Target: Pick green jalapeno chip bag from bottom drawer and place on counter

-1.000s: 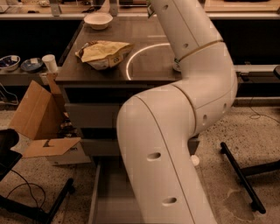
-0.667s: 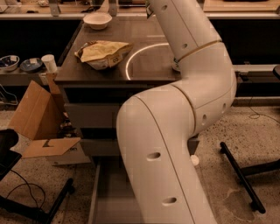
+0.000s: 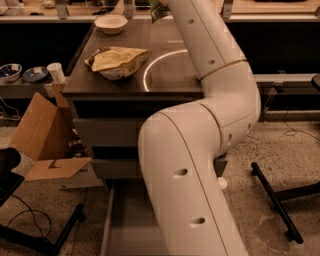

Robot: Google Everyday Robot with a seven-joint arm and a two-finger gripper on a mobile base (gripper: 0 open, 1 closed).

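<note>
Checking status: the gripper lies past the top edge, so I cannot tell its grip. The green chip bag (image 3: 156, 11) shows there, above the counter (image 3: 170, 75); releasing early could strike the bowl (image 3: 111, 23).

My pincer lies past the top edge of view, at the end of my white arm (image 3: 210, 55), which is dotted with small dark holes. Just under the pincer shows a glossy green-and-white corner of the green jalapeno chip bag (image 3: 157, 11). Below it the counter (image 3: 175, 80) is dark grey-brown with a thin bright ring (image 3: 149, 66). Left of the pincer sit a white bowl (image 3: 111, 23) and a tan-yellow bag (image 3: 117, 61) with dark print. Far below, the bottom drawer (image 3: 130, 225) is plain grey, the cardboard box (image 3: 37, 132) is brown and the floor (image 3: 280, 145) is speckled beige.
</note>
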